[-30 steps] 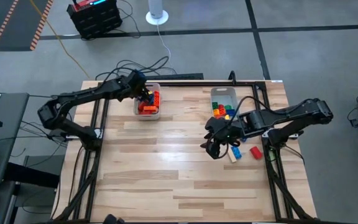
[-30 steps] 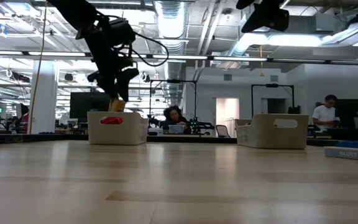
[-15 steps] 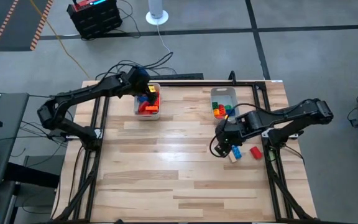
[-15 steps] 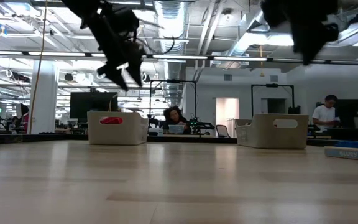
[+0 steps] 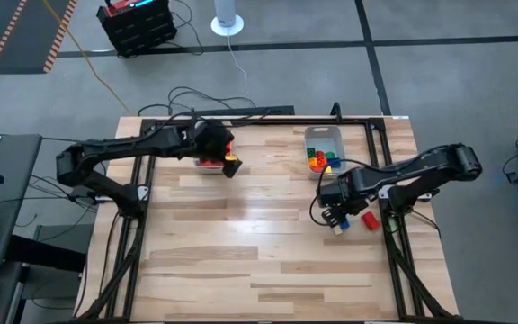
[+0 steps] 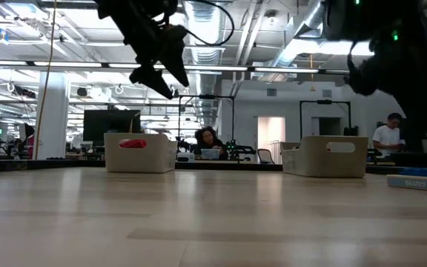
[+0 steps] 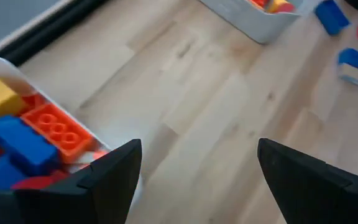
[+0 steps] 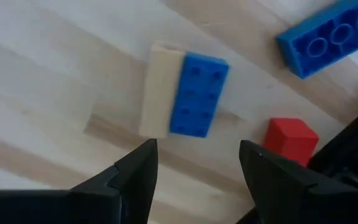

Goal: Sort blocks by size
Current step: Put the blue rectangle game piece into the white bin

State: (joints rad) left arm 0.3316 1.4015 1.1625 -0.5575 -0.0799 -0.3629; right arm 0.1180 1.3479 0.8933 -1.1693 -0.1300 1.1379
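My left gripper [image 5: 229,165] [image 7: 197,155] is open and empty, above the near right corner of the left clear bin [image 5: 207,160]. That bin holds red, orange, blue and yellow blocks [image 7: 39,134]. My right gripper [image 5: 334,214] [image 8: 194,155] is open and empty, above loose blocks on the table at the right. These are a blue block [image 8: 199,94] touching a tan block [image 8: 158,90], a blue bar [image 8: 328,38] and a red block [image 8: 291,140]. The right clear bin [image 5: 324,135] holds several red, orange, yellow, green and blue blocks.
Both bins stand near the table's far edge, seen in the low view as the left bin [image 6: 139,152] and the right bin [image 6: 325,156]. Bare wood lies between and in front of them. People sit in the room beyond the table.
My left gripper has risen out of the left bin and gone toward the table's right and near side. My right gripper has gone toward the table's right edge, over the loose blocks, and shows lower in the low view.
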